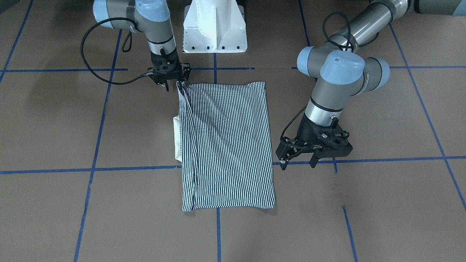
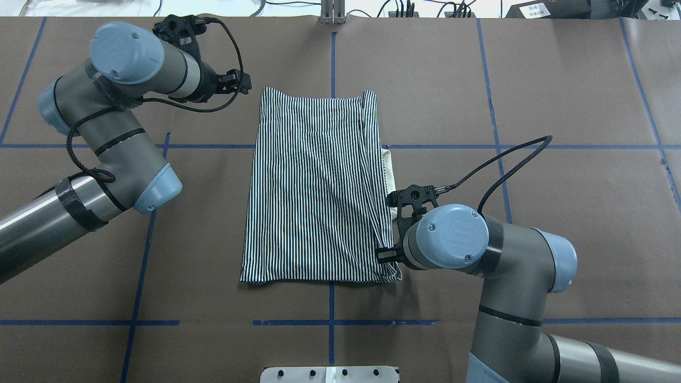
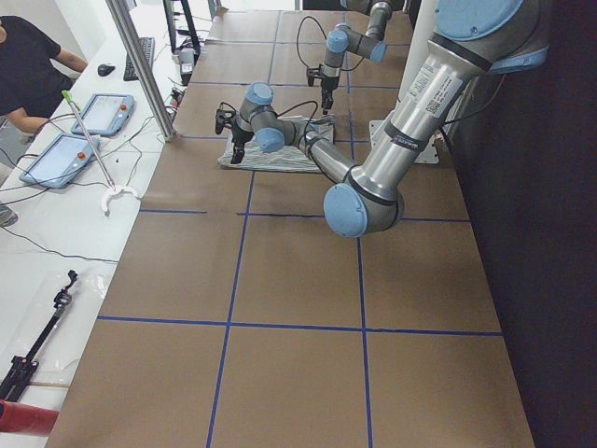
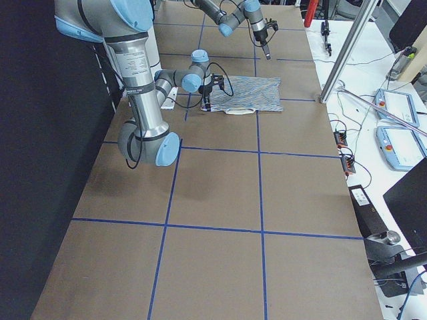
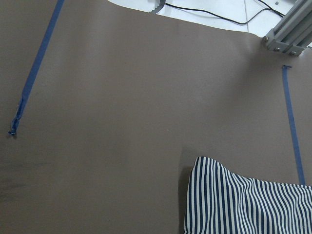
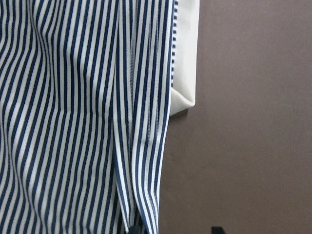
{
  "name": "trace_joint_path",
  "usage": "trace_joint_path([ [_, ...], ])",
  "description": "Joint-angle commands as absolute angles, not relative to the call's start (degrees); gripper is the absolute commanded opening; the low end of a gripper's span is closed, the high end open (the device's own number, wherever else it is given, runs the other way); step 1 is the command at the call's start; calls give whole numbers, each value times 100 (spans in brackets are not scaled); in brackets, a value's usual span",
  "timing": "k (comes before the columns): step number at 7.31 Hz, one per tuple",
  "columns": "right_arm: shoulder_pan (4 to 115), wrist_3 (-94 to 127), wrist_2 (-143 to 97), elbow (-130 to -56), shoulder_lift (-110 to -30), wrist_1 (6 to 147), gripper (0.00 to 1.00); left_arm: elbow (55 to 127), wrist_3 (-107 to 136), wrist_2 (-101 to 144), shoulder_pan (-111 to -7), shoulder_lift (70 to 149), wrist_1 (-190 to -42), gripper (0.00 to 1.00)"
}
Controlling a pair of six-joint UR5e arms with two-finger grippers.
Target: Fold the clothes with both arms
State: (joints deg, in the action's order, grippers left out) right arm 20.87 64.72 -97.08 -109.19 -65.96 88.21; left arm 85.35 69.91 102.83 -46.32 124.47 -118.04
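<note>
The striped polo shirt (image 1: 225, 145) lies flat on the brown table, folded into a tall rectangle (image 2: 314, 191). Its cream collar (image 1: 177, 138) pokes out from under the edge on my right arm's side (image 2: 390, 175). My right gripper (image 1: 174, 86) sits low at the shirt's near corner (image 2: 384, 255). In the right wrist view the hem (image 6: 146, 195) runs down between two dark fingertips (image 6: 217, 229) that stand apart. My left gripper (image 1: 298, 165) is open and empty beside the shirt's far corner (image 2: 243, 84). That corner shows in the left wrist view (image 5: 243, 200).
The white pedestal base (image 1: 214, 29) stands at the robot's edge of the table. Blue tape lines (image 1: 109, 169) cross the brown surface. A side bench with tablets (image 3: 75, 140) and an aluminium post (image 3: 140, 65) lies beyond the far edge.
</note>
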Motion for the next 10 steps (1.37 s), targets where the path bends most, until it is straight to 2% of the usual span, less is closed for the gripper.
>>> trace_joint_path([
  [1,2276,5863,-9695,-10323,-6103,8833,100,8534,7005,10283,-4632,12463,-11812,100],
  [3,2276,5749,-9694,-9662,-5556,8850,100,8543,6996,10283,-4632,12472,-11812,100],
  [10,2224,5467,-9747,-9703,-5537,9825,100,8534,6996,10283,-4632,12463,-11812,100],
])
